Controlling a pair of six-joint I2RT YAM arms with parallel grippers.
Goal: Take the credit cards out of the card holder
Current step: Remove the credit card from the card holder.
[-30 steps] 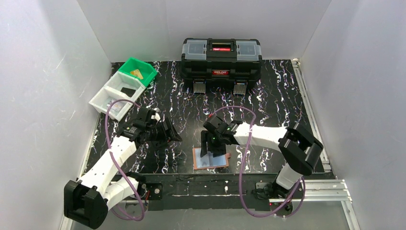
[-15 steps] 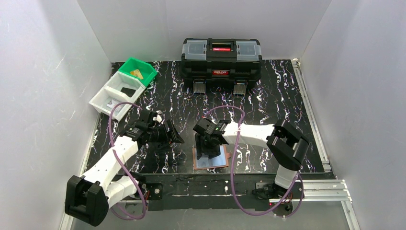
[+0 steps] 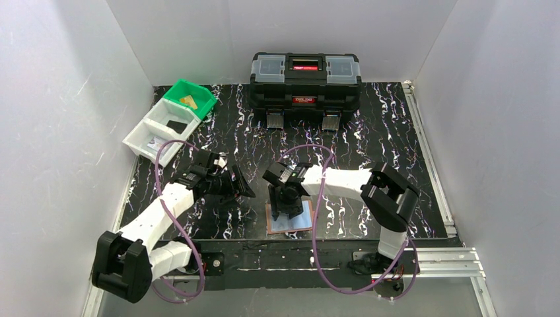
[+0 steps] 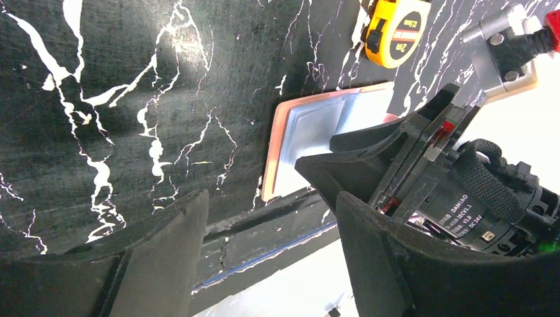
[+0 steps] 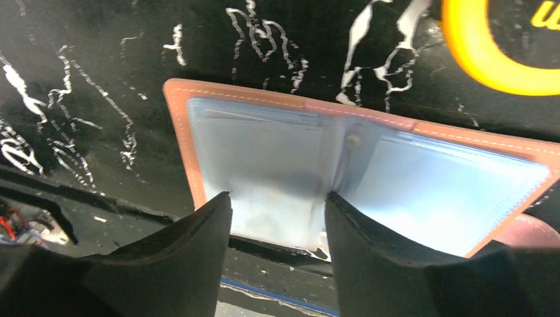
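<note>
Ahead of the right gripper [image 5: 277, 201], the card holder [image 5: 356, 165] is showing a smooth tan leather rim with pale stitching and glossy, bluish clear-plastic sleeves. The gripper's fingers [image 5: 198, 244] are showing matt black plastic; beyond them the table [image 5: 86, 72] is showing a black, white-veined, finely scratched face.

Black toolbox [image 3: 305, 80] at back, green bin [image 3: 203, 107], white bins [image 3: 153, 127], yellow tape measure [image 4: 394, 31]

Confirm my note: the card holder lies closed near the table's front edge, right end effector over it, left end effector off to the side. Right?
Not closed: the card holder lies open, spread flat, as the right wrist view shows. The rest holds: right end effector over it, left end effector off to the side.
</note>
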